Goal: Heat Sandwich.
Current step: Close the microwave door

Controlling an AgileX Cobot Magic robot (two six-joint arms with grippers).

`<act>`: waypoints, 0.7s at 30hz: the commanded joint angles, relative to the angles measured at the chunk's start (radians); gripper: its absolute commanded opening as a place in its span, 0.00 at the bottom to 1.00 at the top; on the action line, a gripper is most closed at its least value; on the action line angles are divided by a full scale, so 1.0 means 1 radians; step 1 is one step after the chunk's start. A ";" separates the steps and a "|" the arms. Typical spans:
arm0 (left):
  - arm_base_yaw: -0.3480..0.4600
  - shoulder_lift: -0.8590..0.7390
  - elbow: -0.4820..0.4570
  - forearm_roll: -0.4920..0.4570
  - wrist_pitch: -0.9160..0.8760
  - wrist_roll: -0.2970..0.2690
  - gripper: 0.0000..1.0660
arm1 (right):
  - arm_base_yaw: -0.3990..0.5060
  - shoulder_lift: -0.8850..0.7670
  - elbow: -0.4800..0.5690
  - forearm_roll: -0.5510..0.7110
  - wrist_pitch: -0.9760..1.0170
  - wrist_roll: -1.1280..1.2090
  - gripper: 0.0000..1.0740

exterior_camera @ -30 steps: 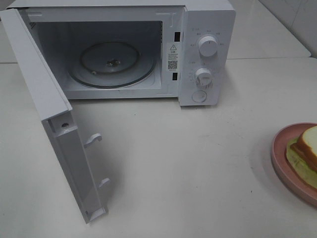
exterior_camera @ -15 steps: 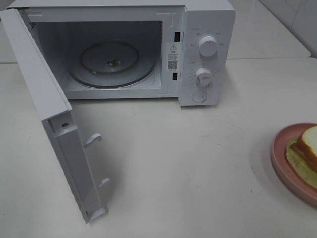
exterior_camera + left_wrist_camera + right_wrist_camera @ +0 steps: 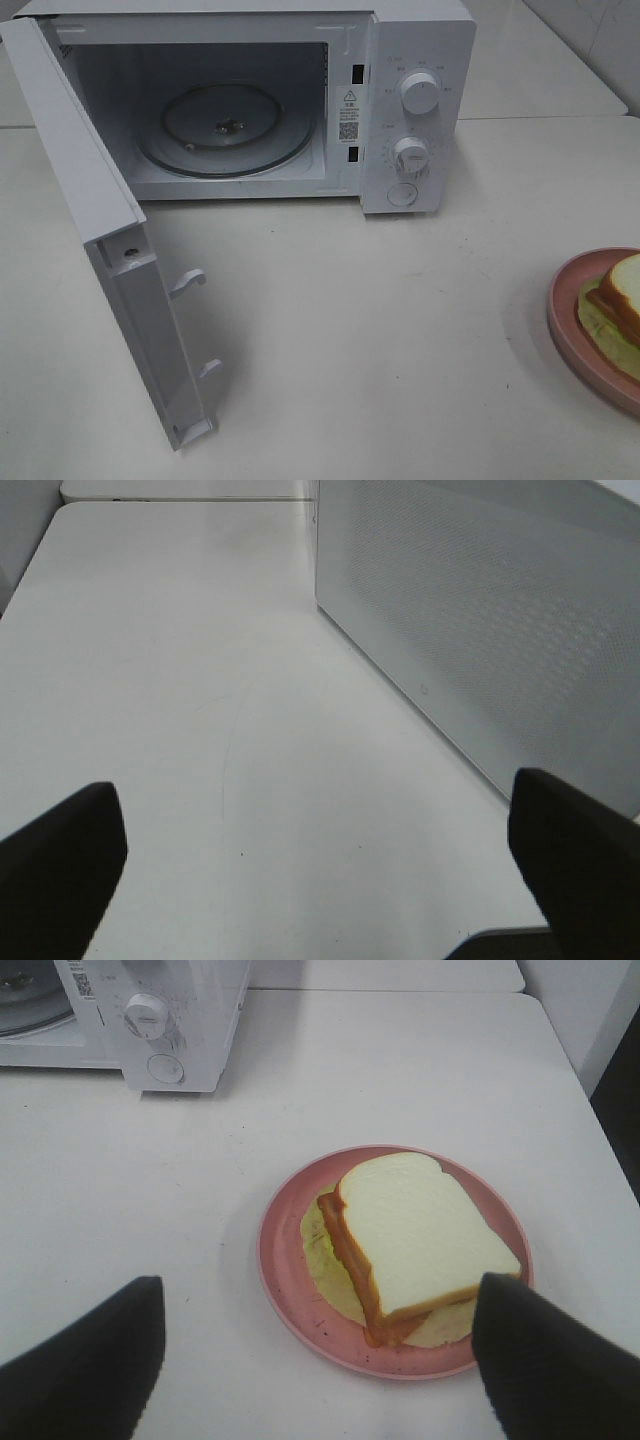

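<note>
Currently sitting on pink plate (image 3: 290, 1290) below wide-open right gripper (image 3: 320, 1360): sandwich (image 3: 415, 1240); left gripper (image 3: 320, 880) likewise gaping, holding nothing.

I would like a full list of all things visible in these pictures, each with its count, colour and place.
microwave: one, white, at the back of the table, door swung wide open toward the front left.
glass turntable: one, clear, inside the microwave cavity, nothing on it.
knobs: two, white, on the microwave's right panel, one above the other, with a round button below.
table: one, white, under everything.
plate: one, pink, round, on the table to the right of the microwave.
sandwich: one, white bread with tan crust, green and reddish filling, lying on the plate.
left gripper: one, black, open, near the outer side of the door, holding nothing.
right gripper: one, black, open, above the table near the plate, holding nothing.
</note>
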 commanded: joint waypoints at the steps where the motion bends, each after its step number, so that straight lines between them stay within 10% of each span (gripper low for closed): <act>1: -0.001 0.034 -0.018 0.000 -0.037 -0.006 0.86 | -0.006 -0.028 0.000 0.002 -0.014 -0.003 0.71; 11: -0.001 0.245 -0.018 0.004 -0.146 -0.006 0.47 | -0.006 -0.028 0.000 0.002 -0.014 -0.003 0.71; 18: -0.001 0.393 0.007 0.004 -0.350 -0.006 0.00 | -0.006 -0.028 0.000 0.002 -0.014 -0.003 0.71; 21: -0.001 0.424 0.030 0.004 -0.411 -0.003 0.00 | -0.006 -0.028 0.000 0.002 -0.014 -0.003 0.71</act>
